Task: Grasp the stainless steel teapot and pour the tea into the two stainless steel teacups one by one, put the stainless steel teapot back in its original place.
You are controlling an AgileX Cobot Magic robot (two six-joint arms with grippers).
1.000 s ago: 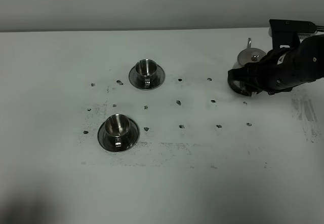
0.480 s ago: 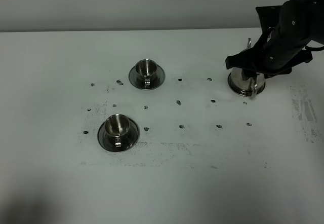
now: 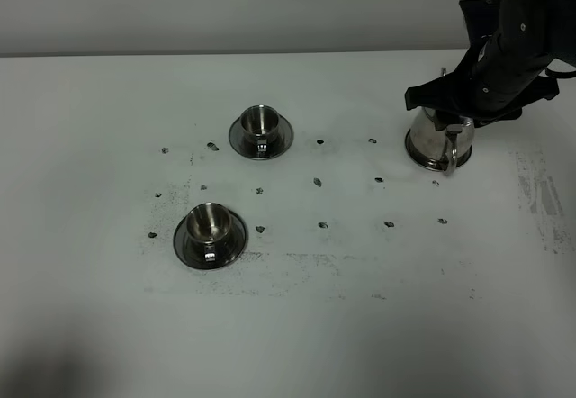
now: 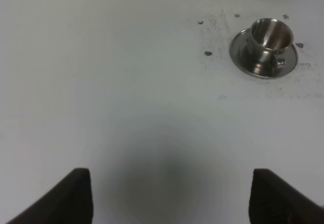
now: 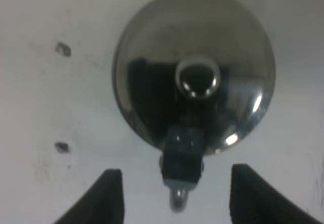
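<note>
Table (image 3: 378, 317): near cup (image 3: 210, 221) and far cup (image 3: 261, 120), each on a saucer (image 3: 237, 236), left; teapot (image 3: 430, 144) right, level with far cup.

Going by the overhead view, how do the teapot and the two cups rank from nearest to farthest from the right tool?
Measured from the right tool:
1. teapot: directly beneath it, on the far right.
2. back cup: near the centre, toward the rear.
3. front cup: farthest, left of centre and toward the front.
</note>
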